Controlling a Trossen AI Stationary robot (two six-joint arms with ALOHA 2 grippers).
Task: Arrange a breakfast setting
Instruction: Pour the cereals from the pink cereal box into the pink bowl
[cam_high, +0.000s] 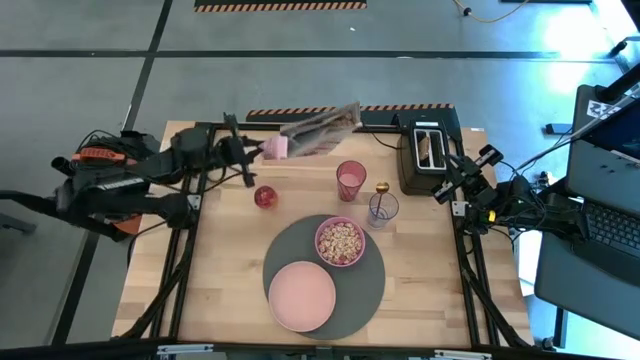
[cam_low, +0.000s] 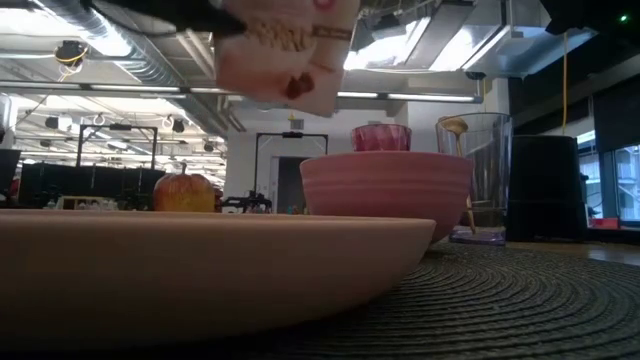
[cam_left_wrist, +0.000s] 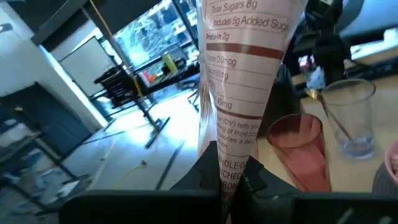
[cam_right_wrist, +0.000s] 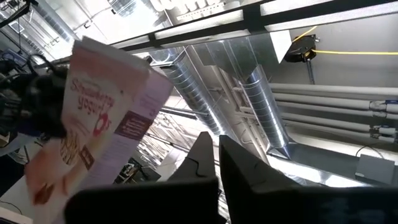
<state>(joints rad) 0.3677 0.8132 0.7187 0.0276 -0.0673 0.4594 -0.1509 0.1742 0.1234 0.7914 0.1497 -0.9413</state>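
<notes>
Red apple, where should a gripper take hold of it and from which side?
Grip the red apple across its round middle, coming straight down. It stands stem-up on bare table, apart from the pink tumbler and the mat, so fingers likely fit on either side. The left gripper holds the cereal box aloft.

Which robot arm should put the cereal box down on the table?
Probably the left: its gripper already holds the cereal box at the table's far edge. The right gripper waits beside the toaster, holding nothing.

Cereal box (cam_high: 318, 130) aloft (tilted); cereal-filled bowl (cam_high: 340, 241) on mat (cam_high: 368, 290).
</notes>
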